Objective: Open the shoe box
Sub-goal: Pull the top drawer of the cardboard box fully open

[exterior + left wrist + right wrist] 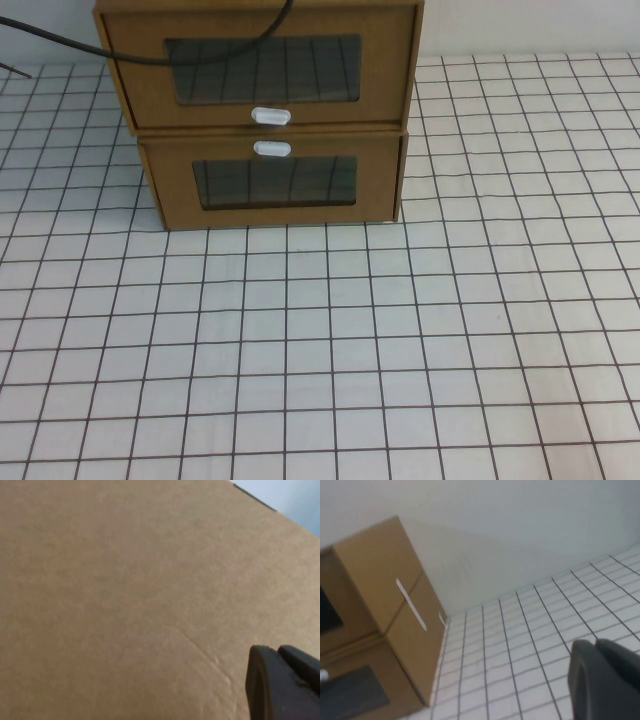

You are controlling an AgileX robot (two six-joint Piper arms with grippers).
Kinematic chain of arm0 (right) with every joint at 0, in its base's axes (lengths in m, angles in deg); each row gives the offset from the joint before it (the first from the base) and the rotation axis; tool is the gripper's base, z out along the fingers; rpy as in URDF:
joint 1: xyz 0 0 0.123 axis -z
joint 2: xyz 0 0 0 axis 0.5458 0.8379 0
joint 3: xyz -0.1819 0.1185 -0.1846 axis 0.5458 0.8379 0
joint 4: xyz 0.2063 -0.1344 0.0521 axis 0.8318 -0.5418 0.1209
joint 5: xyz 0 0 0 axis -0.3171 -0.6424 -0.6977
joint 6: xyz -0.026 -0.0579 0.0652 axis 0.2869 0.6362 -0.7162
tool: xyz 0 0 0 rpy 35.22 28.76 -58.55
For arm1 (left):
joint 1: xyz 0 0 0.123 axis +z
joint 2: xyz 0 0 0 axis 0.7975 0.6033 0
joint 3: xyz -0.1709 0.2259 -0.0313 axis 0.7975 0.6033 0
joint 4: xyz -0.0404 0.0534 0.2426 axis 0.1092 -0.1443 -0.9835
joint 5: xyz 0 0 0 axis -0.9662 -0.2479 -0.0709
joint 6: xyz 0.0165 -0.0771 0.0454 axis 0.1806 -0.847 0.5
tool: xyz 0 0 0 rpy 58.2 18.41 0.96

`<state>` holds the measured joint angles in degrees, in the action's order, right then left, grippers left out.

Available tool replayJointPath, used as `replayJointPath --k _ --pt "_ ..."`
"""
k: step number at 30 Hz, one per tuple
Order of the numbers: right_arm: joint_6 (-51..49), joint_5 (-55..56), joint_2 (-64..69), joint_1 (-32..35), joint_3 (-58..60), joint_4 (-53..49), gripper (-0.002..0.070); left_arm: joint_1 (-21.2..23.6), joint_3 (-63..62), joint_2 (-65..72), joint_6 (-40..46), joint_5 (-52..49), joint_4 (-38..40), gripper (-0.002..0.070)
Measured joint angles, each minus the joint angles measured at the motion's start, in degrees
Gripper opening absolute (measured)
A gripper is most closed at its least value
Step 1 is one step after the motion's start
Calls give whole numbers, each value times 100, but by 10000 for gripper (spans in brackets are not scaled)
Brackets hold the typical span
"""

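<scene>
Shoe boxes [270, 180] sit broadside, fronts facing me, table [400, 350] open before them. Left gripper [281, 682] against their cardboard, state I cannot tell; right gripper [602, 677] pressed together, right of them.

Two shoe boxes [262, 70] [272, 182]; two white handles [270, 116] [271, 149]; one cable [160, 62].
</scene>
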<state>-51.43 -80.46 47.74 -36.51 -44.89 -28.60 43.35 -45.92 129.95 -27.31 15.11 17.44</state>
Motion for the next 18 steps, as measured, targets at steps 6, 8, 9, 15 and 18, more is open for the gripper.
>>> replayJointPath --k 6,8,9,15,18 --pt "-168 -19 0 0 -29 1082 -13 0 -14 57 -24 -111 -10 -2" --pt "-180 -527 0 0 -184 1245 -13 0 -19 113 -25 -151 -10 -2" --pt "-180 -850 0 0 -329 1289 -13 0 -19 140 -25 -172 -22 -2" --pt "33 -2695 799 0 -1526 1289 -13 0 -27 201 -46 -178 -22 -2" --pt "423 -3422 1430 0 -2131 1282 -13 0 -27 201 -49 -178 -22 -2"
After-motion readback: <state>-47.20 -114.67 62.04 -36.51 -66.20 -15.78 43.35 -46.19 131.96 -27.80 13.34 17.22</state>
